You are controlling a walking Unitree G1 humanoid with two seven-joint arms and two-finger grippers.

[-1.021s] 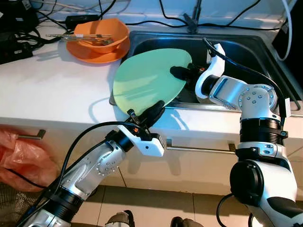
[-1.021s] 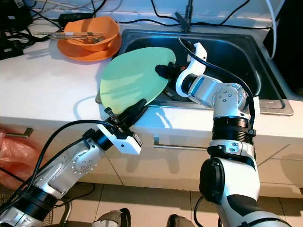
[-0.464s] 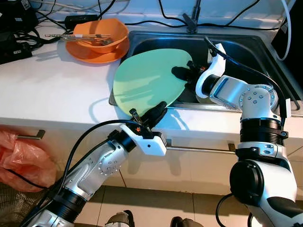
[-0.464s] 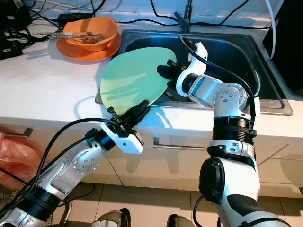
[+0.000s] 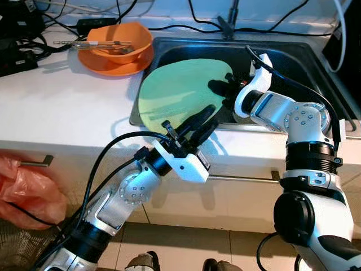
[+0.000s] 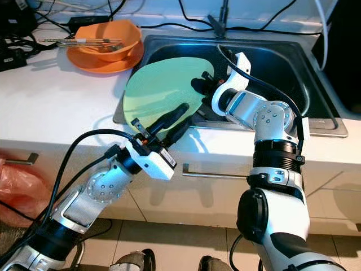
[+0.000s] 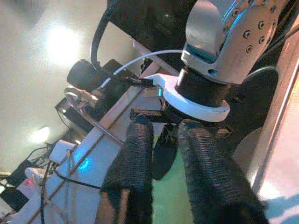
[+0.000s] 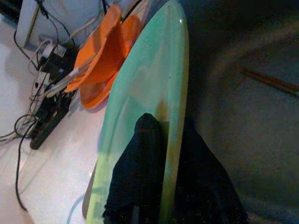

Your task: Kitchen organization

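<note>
A pale green plate stands tilted over the left rim of the steel sink. My right gripper is shut on the plate's right edge, with one finger on each side of the rim. My left gripper hovers open just above the plate's near edge, pointing toward the right gripper, with nothing between its fingers. The plate's lower edge is hidden behind the left gripper.
An orange bowl with utensils across it sits on an orange plate at the back left of the white counter. Cables and a power strip lie behind. Chopsticks lie in the sink. A red bag hangs below the counter.
My left gripper has risen from the plate's near edge and reached forward over it. The plate has shifted a little right, toward the sink, still in the right gripper.
</note>
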